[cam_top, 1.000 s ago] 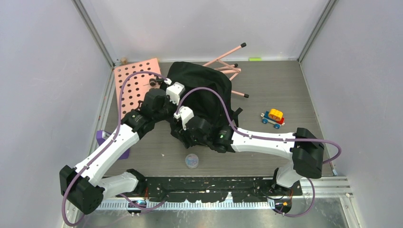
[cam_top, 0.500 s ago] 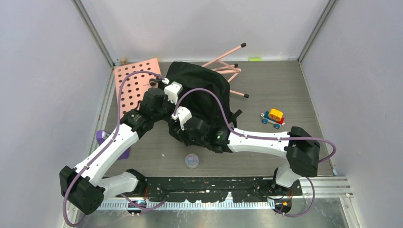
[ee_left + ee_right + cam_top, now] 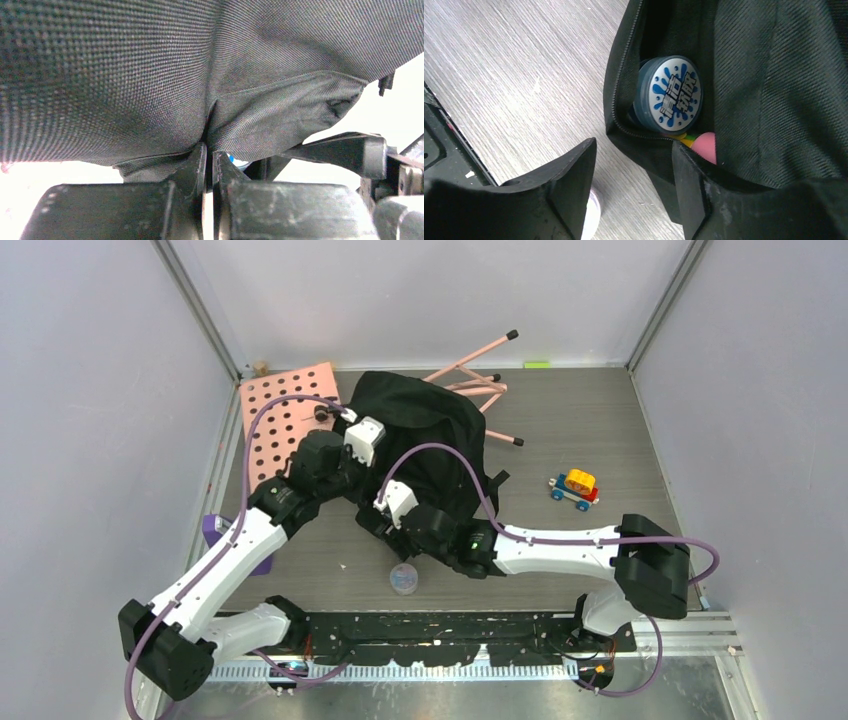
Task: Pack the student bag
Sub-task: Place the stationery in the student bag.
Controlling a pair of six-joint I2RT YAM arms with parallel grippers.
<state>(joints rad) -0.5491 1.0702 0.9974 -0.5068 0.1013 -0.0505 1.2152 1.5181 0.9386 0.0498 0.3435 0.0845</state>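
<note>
The student bag (image 3: 425, 425) is a large black fabric backpack lying mid-table. My left gripper (image 3: 209, 152) is shut on a fold of its fabric (image 3: 150, 90) at the bag's left side (image 3: 340, 465). My right gripper (image 3: 634, 165) is open and empty, just outside the bag's zipped opening (image 3: 616, 100) at its near edge. Inside the opening lies a round blue tub with a blue-and-white splash lid (image 3: 669, 95), with a pink thing (image 3: 705, 146) and yellow-green bits beside it.
A small clear round tub (image 3: 403, 578) sits on the table near the right gripper. A pink pegboard (image 3: 275, 420) lies far left, a purple block (image 3: 215, 530) left, pink rods (image 3: 480, 370) behind the bag, a toy car (image 3: 575, 488) right.
My right gripper has barely moved, still at the bag's opening. My left gripper has kept hold of the fabric and stayed in place.
</note>
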